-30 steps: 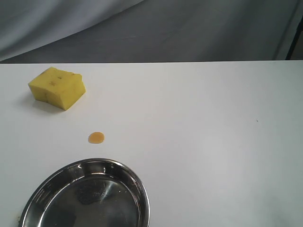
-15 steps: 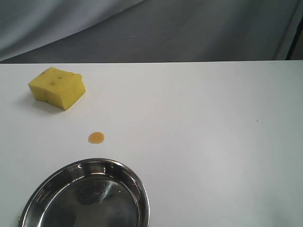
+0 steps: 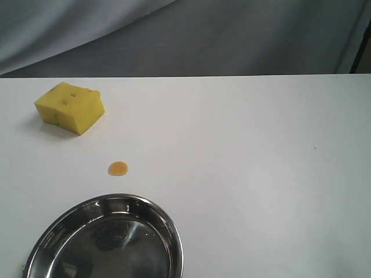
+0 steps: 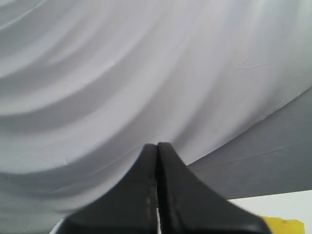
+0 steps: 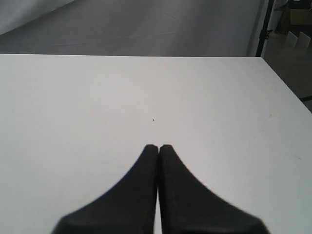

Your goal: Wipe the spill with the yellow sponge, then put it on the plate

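The yellow sponge (image 3: 70,108) lies on the white table at the far left of the exterior view, apart from everything. Nearer the camera sits the small orange spill (image 3: 117,168), and just in front of it the shiny steel plate (image 3: 167,223), empty. Neither gripper shows in the exterior view. My left gripper (image 4: 157,145) is shut with nothing in it, facing the grey cloth backdrop; a corner of the sponge (image 4: 285,224) peeks out beside its finger. My right gripper (image 5: 158,146) is shut and empty above bare table.
A grey cloth backdrop (image 3: 191,35) hangs behind the table's far edge (image 3: 232,76). The table's right edge (image 5: 287,90) shows in the right wrist view, with a dark stand (image 5: 263,29) beyond it. A tiny dark speck (image 3: 315,148) marks the right side.
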Tool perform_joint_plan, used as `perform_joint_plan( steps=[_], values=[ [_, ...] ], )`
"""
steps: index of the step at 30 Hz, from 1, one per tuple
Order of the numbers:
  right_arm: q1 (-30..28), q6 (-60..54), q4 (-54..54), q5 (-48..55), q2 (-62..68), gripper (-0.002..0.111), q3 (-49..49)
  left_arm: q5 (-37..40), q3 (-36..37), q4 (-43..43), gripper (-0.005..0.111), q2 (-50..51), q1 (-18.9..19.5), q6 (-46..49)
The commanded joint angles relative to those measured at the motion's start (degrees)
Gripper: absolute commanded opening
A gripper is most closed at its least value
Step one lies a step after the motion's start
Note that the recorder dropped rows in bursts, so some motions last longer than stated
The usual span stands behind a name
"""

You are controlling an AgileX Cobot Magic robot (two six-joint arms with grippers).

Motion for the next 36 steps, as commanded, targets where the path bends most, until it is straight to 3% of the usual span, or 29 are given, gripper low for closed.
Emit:
perform_joint_plan(
  steps=[1, 5, 16, 26, 36],
  values=[
    [-0.2, 0.0, 0.3, -0.5, 0.2, 0.000, 0.2, -0.1, -2.8, 0.4, 0.000, 5.5, 0.0, -0.1],
    [-0.2, 0.0, 0.3, -0.5, 0.2, 0.000, 0.2, 0.4, -5.0, 5.2, 0.000, 11.7, 0.0, -0.1],
    [-0.2, 0.0, 0.3, -0.5, 0.2, 0.000, 0.2, 16.1, -16.6, 7.1, 0.000, 23.2, 0.0, -0.1],
    [-0.2, 0.0, 0.3, -0.5, 0.2, 0.000, 0.2, 15.6, -24.4, 8.1, 0.000, 30.0, 0.0, 0.4],
    [-0.2, 0.0, 0.3, -0.5, 0.2, 0.000, 0.2, 7.0, -26.3, 8.1, 0.000, 35.8, 0.0, 0.4]
  ],
)
